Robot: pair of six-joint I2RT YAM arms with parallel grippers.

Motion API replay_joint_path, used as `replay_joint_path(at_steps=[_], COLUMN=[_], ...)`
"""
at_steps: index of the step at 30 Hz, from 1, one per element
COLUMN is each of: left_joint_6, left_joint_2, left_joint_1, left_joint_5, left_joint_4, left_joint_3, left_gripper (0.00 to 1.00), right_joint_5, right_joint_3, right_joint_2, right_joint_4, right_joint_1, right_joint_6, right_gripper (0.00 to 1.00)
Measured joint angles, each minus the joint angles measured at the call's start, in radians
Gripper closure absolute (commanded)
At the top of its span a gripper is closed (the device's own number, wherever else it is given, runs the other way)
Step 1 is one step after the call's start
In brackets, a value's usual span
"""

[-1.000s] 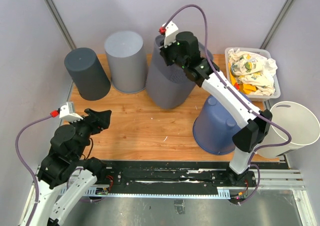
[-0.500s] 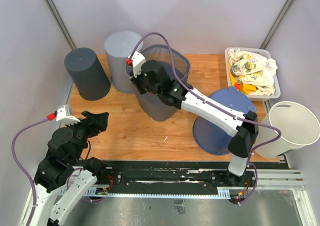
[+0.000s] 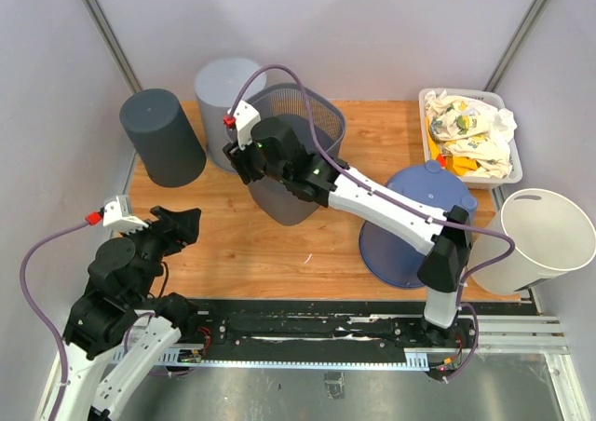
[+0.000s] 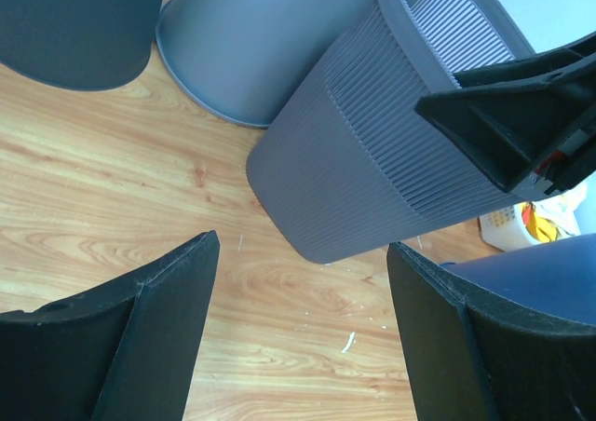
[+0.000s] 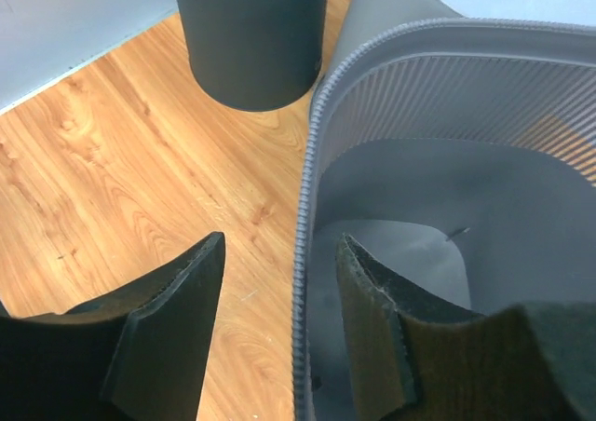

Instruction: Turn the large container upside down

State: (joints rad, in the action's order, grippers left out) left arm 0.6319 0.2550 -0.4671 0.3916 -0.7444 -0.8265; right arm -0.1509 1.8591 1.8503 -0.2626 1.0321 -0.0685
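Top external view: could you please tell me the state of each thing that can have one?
ribbed bin, upright, mouth up.
dark gray bin, upside down.
light gray bin, upside down.
blue bin, upside down.
white bin, mouth up, empty.
tray, holding bags.
right gripper, jaws open astride the ribbed bin's rim.
left gripper, jaws open, empty.

Site: robot test cell, laboratory type | Evidence: plain grey wall panels (image 3: 400, 20) on metal posts (image 3: 104, 32) enclosed wooden table (image 3: 261, 244) on three sides | slotted metal rail (image 3: 521, 332) along table's near edge carried two arm bases (image 3: 440, 326).
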Motion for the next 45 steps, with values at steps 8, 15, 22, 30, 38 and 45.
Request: replay_joint_path(at_steps=[8, 15, 22, 30, 38, 45], left_joint_6=[0.0, 0.0, -0.008, -0.022, -0.024, -0.026], left_joint_2=[0.009, 0.01, 0.011, 0.03, 0.035, 0.05], left_joint_1=[0.0, 0.0, 0.0, 0.0, 0.0, 0.0], left_joint_5=[-0.008, -0.013, -0.016, -0.019, -0.019, -0.019], left_joint_4=[0.026, 0.04, 0.047, 0.063, 0.073, 0.085], left_joint_3=[0.01, 0.027, 0.035, 0.053, 0.059, 0.068], left_gripper=[0.22, 0.22, 0.22, 0.22, 0.22, 0.22], right_joint_5=[-0.033, 0.002, 0.107, 0.251, 0.361, 0.394], right_joint_3=[-0.013, 0.076, 0.075, 0.026, 0.003, 0.014], right_joint_2=[-0.135, -0.182, -0.138, -0.077, -0.032, 0.009], right_joint_4=[-0.023, -0.064, -0.113, -0.114, -0.087, -0.05], right_joint_1=[-0.134, -0.356, -0.505, -0.585, -0.59, -0.595], right_joint_6=[0.037, 0.071, 0.07, 0.042, 0.016, 0.006], right_gripper=[0.49, 0.51, 0.51, 0.5, 0.54, 0.79])
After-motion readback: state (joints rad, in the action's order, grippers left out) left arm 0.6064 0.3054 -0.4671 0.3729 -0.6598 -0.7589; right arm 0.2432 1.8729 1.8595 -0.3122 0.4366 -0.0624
